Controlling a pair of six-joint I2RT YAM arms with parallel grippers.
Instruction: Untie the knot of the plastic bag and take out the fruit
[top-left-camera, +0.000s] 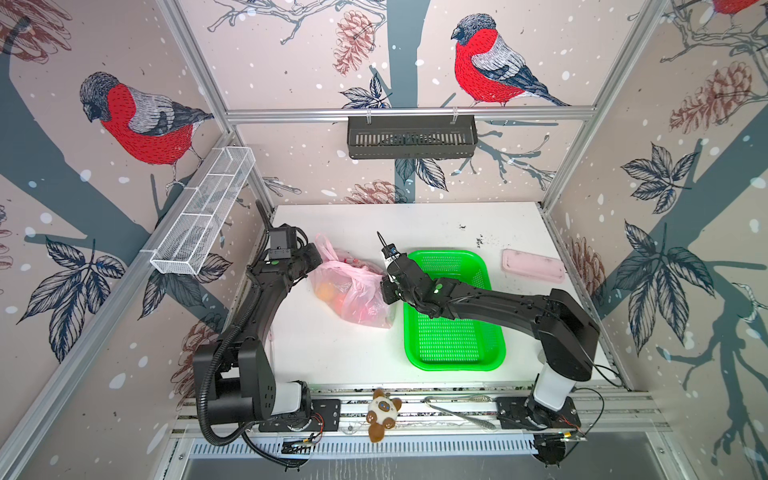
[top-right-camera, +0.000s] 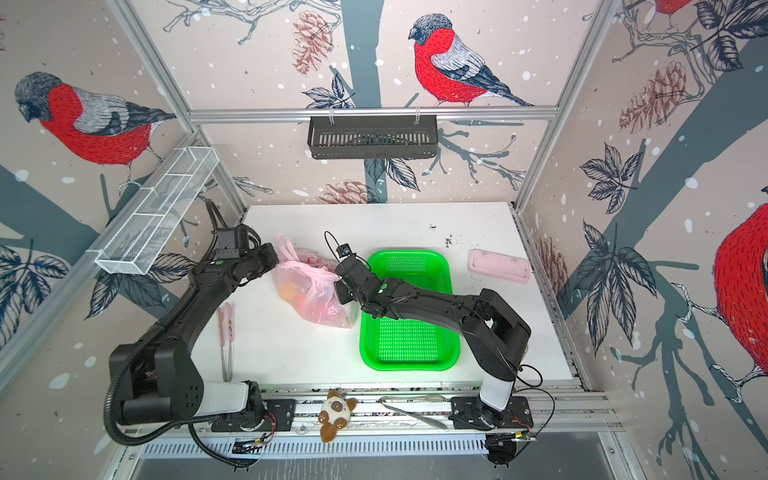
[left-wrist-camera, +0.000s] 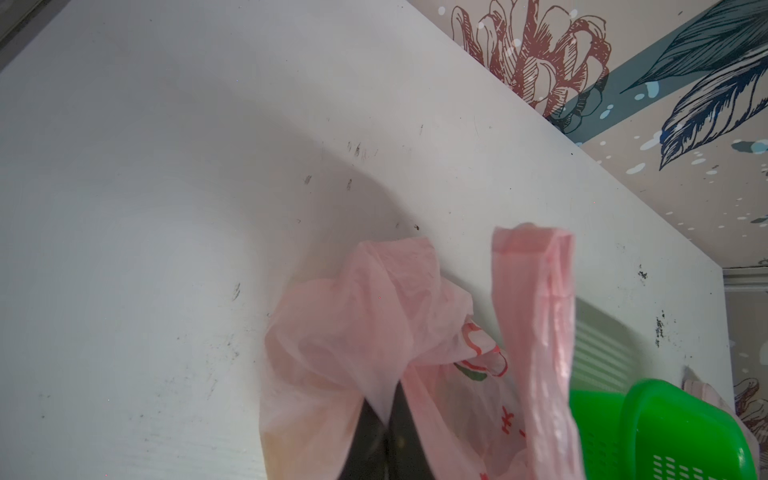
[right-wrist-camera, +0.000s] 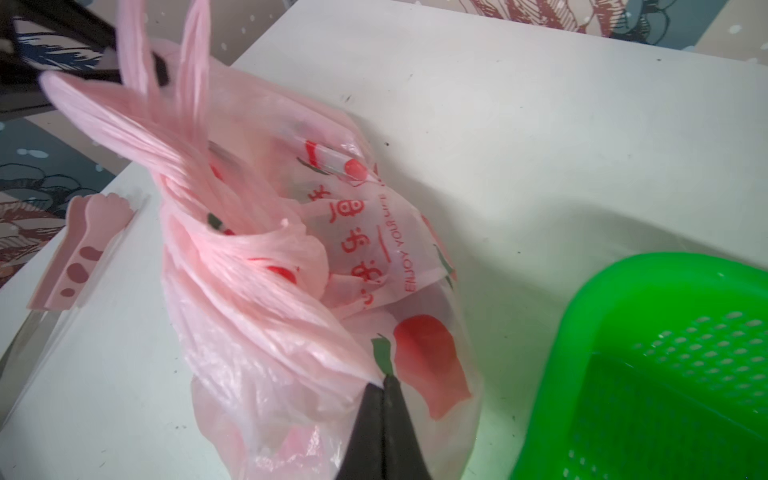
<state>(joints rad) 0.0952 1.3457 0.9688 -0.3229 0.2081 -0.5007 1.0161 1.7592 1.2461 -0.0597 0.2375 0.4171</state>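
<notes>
- Two sets of jaws are pressed fully together. The left gripper (left-wrist-camera: 388, 419) pinches a fold of the plastic bag (top-left-camera: 353, 291) at its far left edge, and the right gripper (right-wrist-camera: 384, 390) pinches gathered film on its right side.
- The knot (right-wrist-camera: 180, 183) sits between them, its twisted strips crossed and its loop ends sticking up; neither grip is on the crossing itself.
- Likely risk: pulling the film apart could cinch the knot tighter or tear the thin plastic.
- A hard tug could also drag the bag and jostle the fruit (top-left-camera: 326, 291) inside.
- The bag lies on the white table (top-left-camera: 332, 357), just left of the green basket (top-left-camera: 449, 340).
</notes>
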